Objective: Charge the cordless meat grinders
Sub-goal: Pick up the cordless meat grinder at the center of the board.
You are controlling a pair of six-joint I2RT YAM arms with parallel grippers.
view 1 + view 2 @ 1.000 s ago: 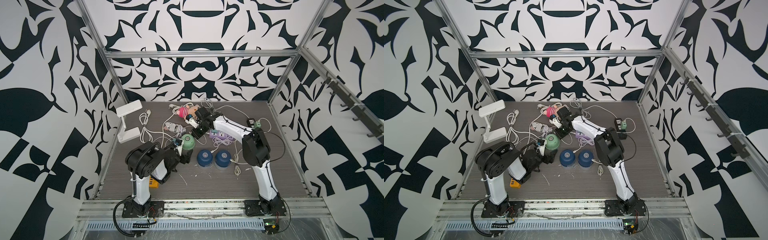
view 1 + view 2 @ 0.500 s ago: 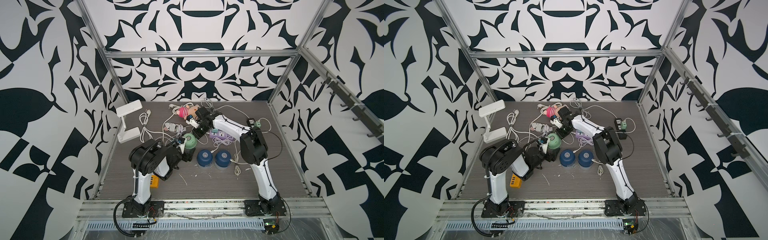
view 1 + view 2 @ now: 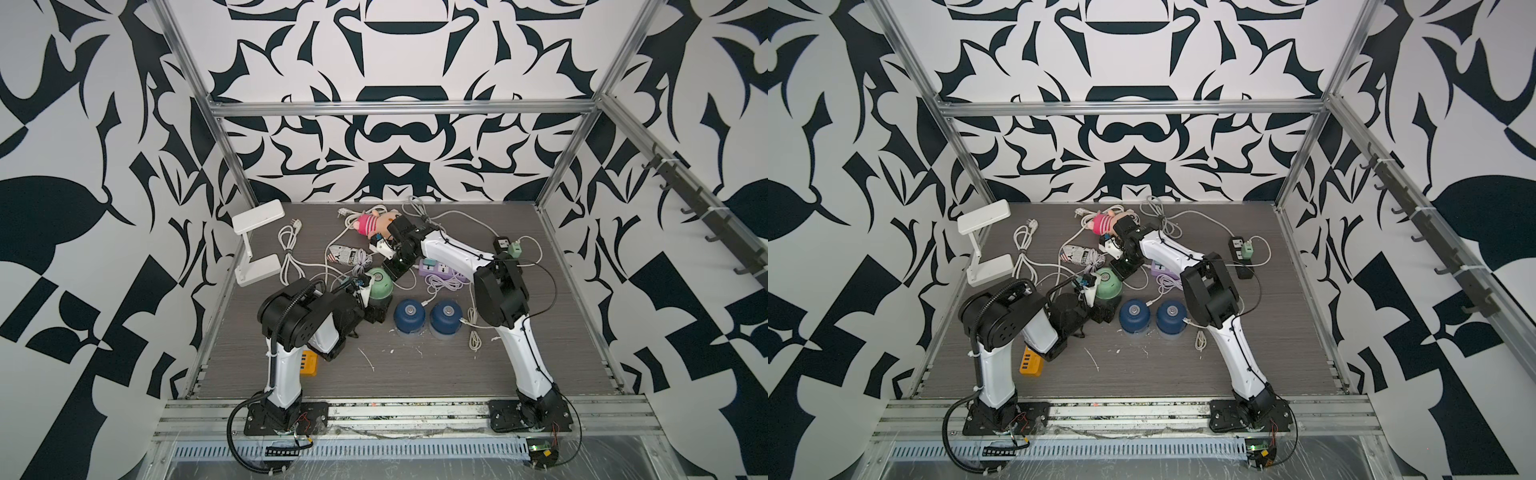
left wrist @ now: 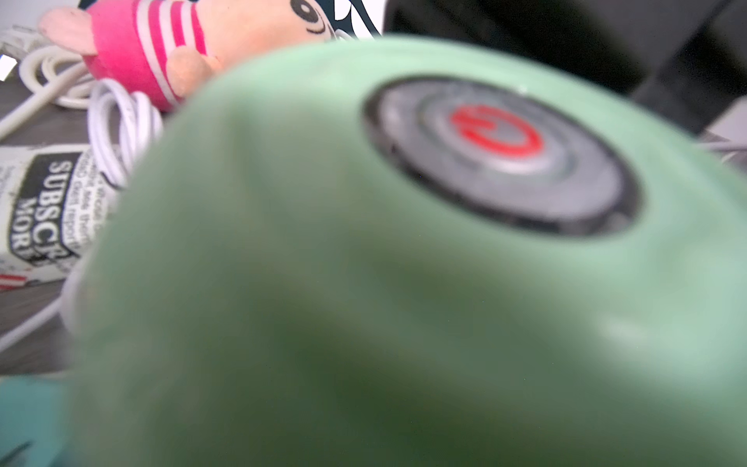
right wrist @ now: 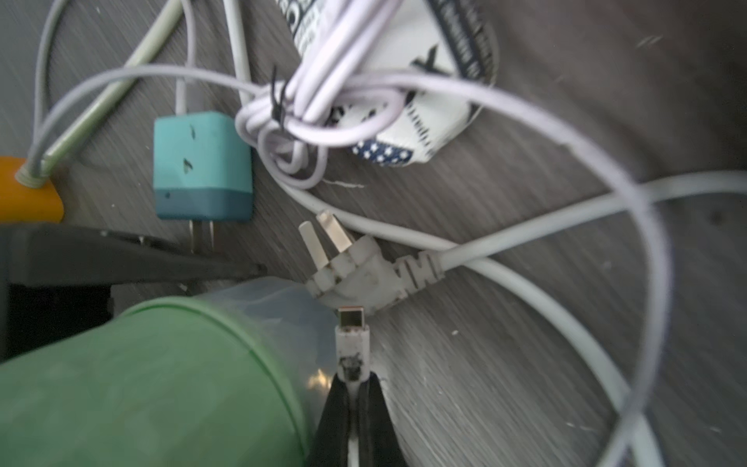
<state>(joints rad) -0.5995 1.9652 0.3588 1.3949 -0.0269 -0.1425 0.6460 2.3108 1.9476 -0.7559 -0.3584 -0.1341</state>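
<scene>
Right gripper (image 5: 355,380) pinches a white USB connector (image 5: 352,339) beside the mint green grinder (image 5: 161,376).
Fingers are narrow, clamped on the connector, whose tip is just short of a three-pin plug (image 5: 355,275). A teal adapter (image 5: 202,165), lilac cable (image 5: 323,121) and printed roll (image 5: 428,89) crowd the upper frame. Left gripper (image 3: 376,311) sits at the tilted grinder, its fingers spread wide open, and the wrist view is mostly blurred green dome. Two dark blue grinders (image 3: 409,316) stand upright at centre. Table (image 3: 561,332) is open on the right and at the bottom.
</scene>
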